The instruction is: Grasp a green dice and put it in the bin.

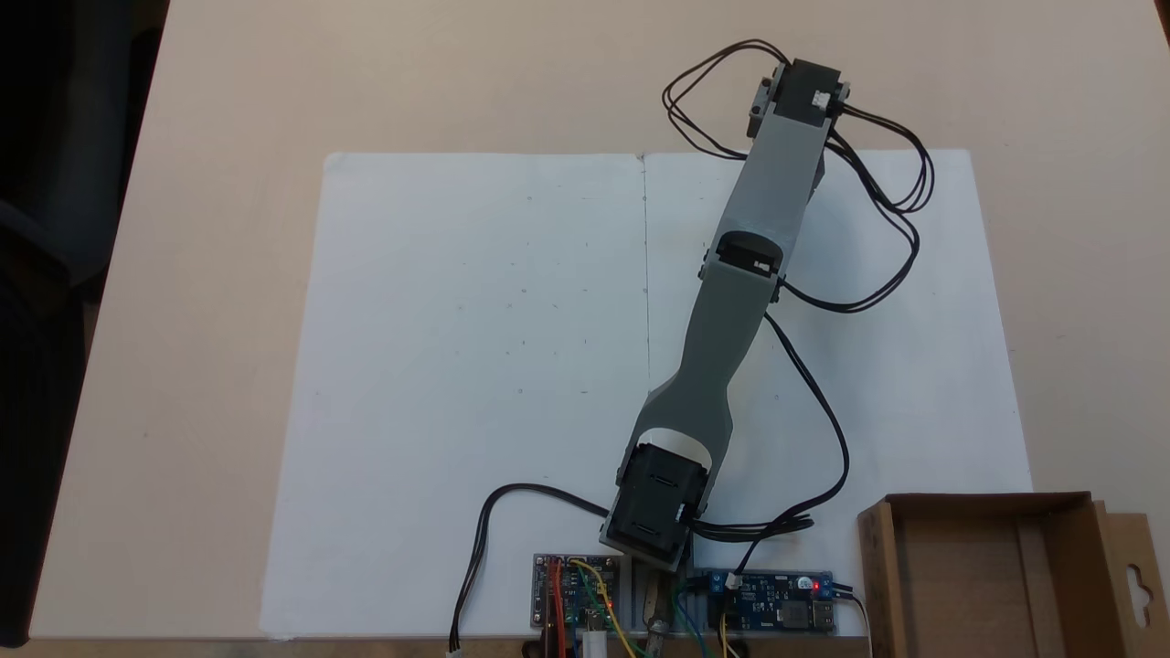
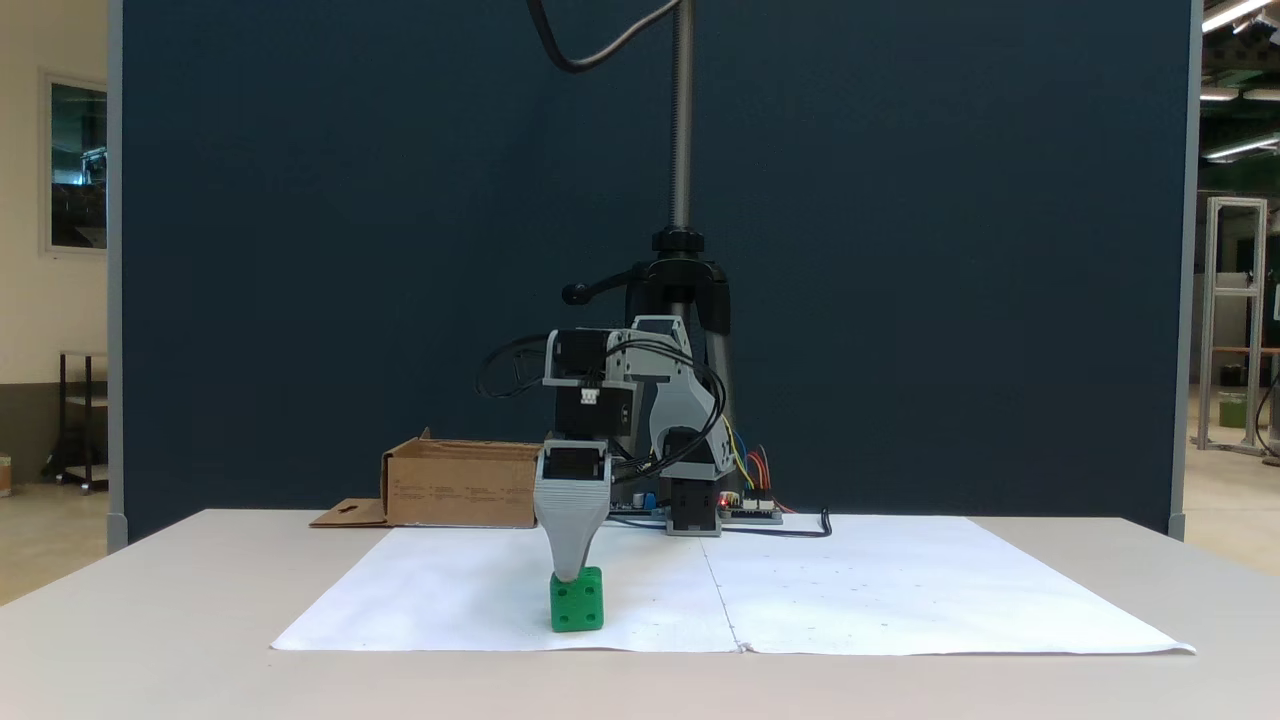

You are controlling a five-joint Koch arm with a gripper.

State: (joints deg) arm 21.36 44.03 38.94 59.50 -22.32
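In a fixed view from above, the grey plastic arm [image 1: 745,274] stretches out across the white paper [image 1: 475,366], with black cables looping beside it; the cardboard box [image 1: 983,507], brown, shallow and low-walled, sits near the arm's base, well away from the far end. In a fixed view from the front, the gripper [image 2: 569,572] tapers to a ribbed grey tip resting at the top left edge of the green dice [image 2: 577,601], a small glossy cube with round pips, lying directly beneath the fingers. Only one tip shows, so I cannot tell whether they are spread or clamped.
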